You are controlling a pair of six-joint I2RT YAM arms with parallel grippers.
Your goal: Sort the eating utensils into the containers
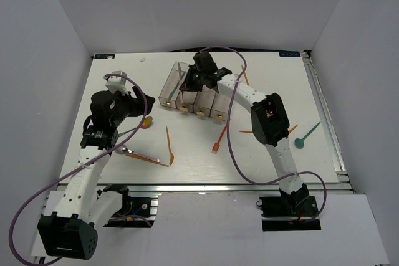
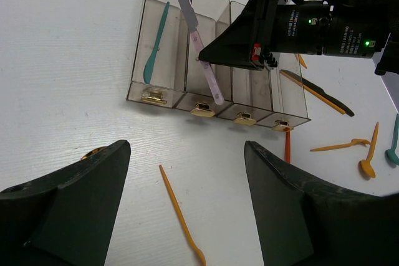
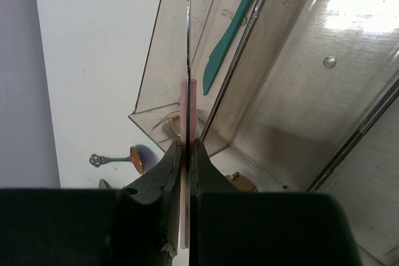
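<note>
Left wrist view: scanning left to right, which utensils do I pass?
In order: teal knife → pink-handled knife → orange knife → orange spoon → teal utensil at the right edge.

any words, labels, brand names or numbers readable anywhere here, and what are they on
No text can be read with certainty.
White print on the black camera barrel at the right wrist: too small and blurred to read.
Small dark strips at the far edge of the white table: too blurred to read.
Yellowish tags on the clear greyish plastic bins: no writing visible.
</note>
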